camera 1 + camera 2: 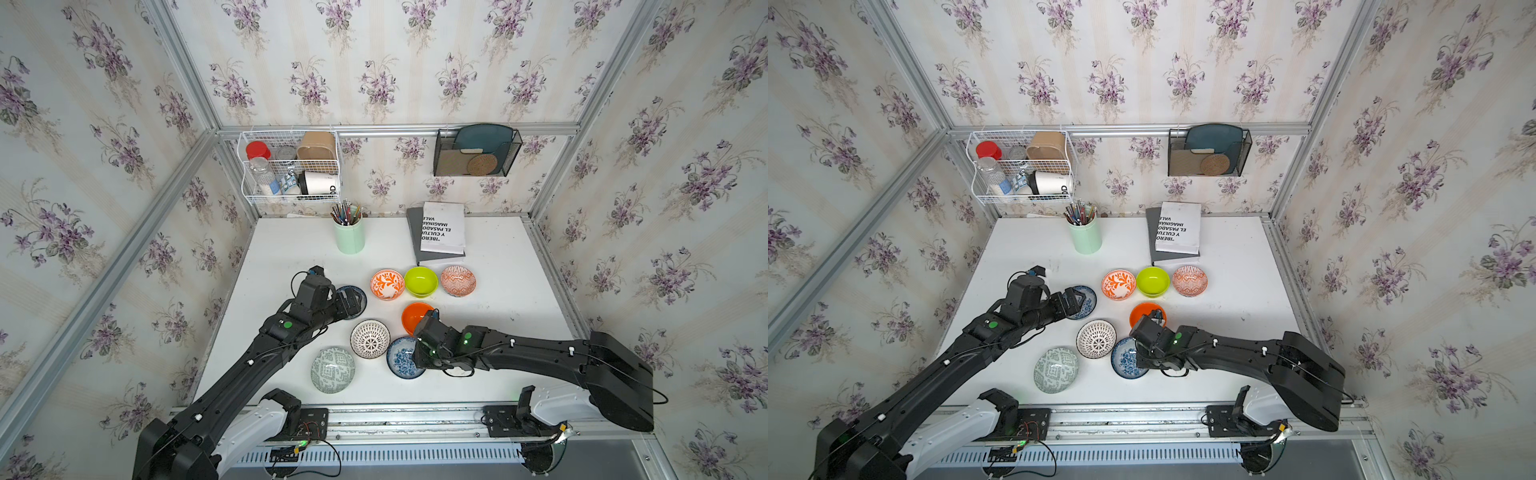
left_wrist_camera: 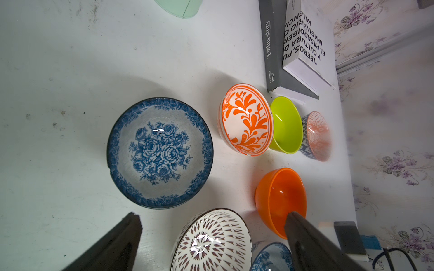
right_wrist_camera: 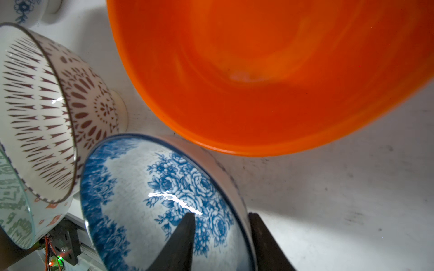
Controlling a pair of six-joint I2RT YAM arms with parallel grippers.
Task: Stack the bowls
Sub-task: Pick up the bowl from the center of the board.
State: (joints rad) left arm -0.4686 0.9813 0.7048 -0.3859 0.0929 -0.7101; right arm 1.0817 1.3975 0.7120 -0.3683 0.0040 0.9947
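Bowls number eight on the white table (image 1: 498, 291), each standing singly, none nested in another. Farthest left, on the near side of the left pincer's arm, sits the one grey-green patterned bowl (image 1: 332, 370). The left pincer (image 2: 212, 214) hangs over the first blue-floral bowl (image 2: 159, 152) in both top views. Its two fingers (image 2: 122, 234) are spread wide with nothing between them, and in the left wrist view that bowl lies just past the fingertips, apart from them.

Between the two pincers stands the one black-white radial bowl (image 1: 370, 338). Farther back from it is the one orange-white leaf bowl (image 1: 387, 284).

The right pincer (image 3: 222, 214) is down at the second blue-floral bowl (image 3: 141, 199), on the side of it nearest the right arm. One of its fingers (image 3: 180, 241) reaches inside the bowl and the other stands just outside the wall, so the rim runs between them. The jaws are narrowed but not pressed together, and it cannot be told whether they already pinch the rim.

Just ahead of this pincer is the one plain orange bowl (image 1: 413, 316), which fills the right wrist view as a blur. Well beyond it, in line with the leaf bowl, stand the one plain lime bowl (image 1: 421, 281) and then the one salmon geometric bowl (image 1: 458, 281), making a row of three.

Far beyond both pincers are one mint green pencil cup (image 1: 350, 237) and two stacked books (image 1: 442, 228).
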